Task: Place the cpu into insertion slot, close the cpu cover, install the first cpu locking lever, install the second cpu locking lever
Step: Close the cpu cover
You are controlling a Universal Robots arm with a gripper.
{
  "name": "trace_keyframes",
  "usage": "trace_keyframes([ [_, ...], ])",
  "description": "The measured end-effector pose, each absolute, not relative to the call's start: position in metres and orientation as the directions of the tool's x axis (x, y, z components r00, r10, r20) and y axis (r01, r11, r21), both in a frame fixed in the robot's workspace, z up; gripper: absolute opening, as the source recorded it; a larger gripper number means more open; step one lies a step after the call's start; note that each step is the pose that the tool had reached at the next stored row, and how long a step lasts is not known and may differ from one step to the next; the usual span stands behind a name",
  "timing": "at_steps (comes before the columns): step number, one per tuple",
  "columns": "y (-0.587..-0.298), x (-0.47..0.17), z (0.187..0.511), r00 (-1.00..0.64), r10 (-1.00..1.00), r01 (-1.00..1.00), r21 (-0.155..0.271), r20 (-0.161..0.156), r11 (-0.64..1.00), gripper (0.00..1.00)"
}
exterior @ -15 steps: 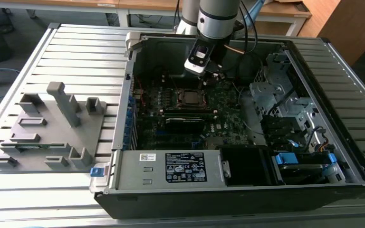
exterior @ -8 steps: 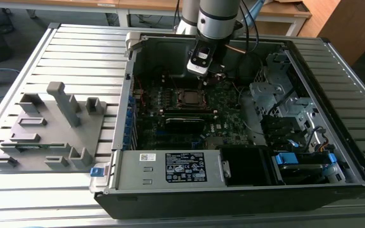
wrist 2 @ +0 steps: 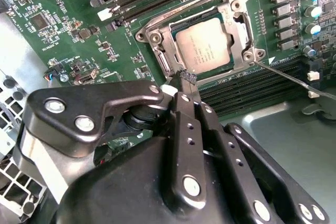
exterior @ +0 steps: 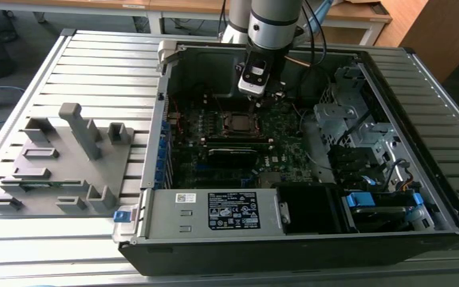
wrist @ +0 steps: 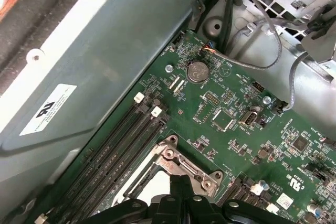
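At the insertion slot's [wrist 2: 164, 61] seven o'clock edge hovers the tool [wrist 2: 185, 78], tips pinched narrow and holding nothing. The cpu [wrist 2: 210, 45] lies seated at centre under the lowered cpu cover [wrist 2: 240, 27]. At four o'clock a thin locking lever [wrist 2: 294, 80] juts free. I judge it wants a steady press down and a tuck under its catch, well clear of the chip.

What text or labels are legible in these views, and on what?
No text here can be quoted with confidence.
black label plate on the grey box in the exterior view: white print, too small to read.
small white sticker beside it: too small.
cpu top: faint engraved lines, unreadable.
case-wall sticker: dark logo mark and fine print, not legible.
motherboard: white silkscreen marks, too small.
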State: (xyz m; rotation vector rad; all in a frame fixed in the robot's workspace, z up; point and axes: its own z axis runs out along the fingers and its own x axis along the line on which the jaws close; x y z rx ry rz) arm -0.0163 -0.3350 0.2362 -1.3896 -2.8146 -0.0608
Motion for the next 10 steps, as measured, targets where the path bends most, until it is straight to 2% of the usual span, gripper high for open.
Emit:
trace_keyframes([
  [10, -0.3350, -0.0163, 0.2362, -0.627, 0.779, 0.779, 0.034, 0.019, 0.626, 0.11],
])
